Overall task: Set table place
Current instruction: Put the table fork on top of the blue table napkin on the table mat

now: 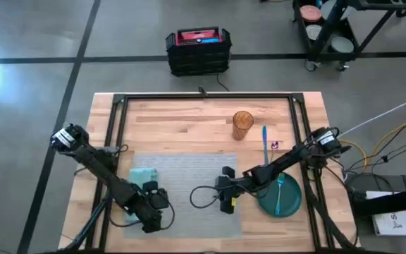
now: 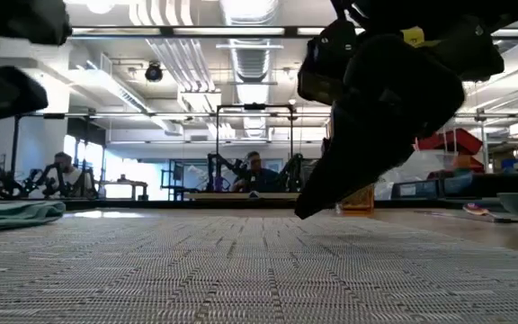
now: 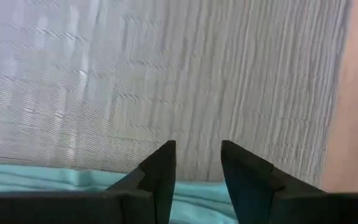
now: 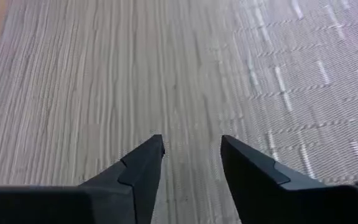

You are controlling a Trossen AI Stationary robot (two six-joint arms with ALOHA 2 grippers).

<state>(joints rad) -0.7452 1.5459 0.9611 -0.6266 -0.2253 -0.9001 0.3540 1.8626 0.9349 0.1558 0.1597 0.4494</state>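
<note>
- High view shows the table (image 1: 189, 116), a wide top of light wooden planks in a black rail frame, taking up most of the picture.
- The grey woven placemat (image 1: 189, 173) lies flat on the near half of the table, roughly at its middle, with both arms reaching over it.
- The left arm comes in from the table's left edge; the left gripper (image 1: 162, 209) hangs over the placemat's near left corner. In the left wrist view its jaws stand a little apart with nothing between them, over the seam where mat meets cloth.
- The right arm stretches in from the right edge; the right gripper (image 1: 225, 200) is low over the right part of the placemat. In the right wrist view its two fingers are parted and empty, with only grey weave in the gap.
- A dark green plate (image 1: 287, 197) sits on the bare wood just right of the placemat, partly under the right arm, with a light blue utensil (image 1: 279, 194) lying in it.
- A light teal napkin (image 1: 143, 178) rests bunched on the left part of the placemat, beside the left arm.
- An amber tumbler (image 1: 242, 125) stands upright on the wood beyond the placemat's far right corner.
- A blue utensil (image 1: 265, 143) lies on the wood right of the tumbler.
</note>
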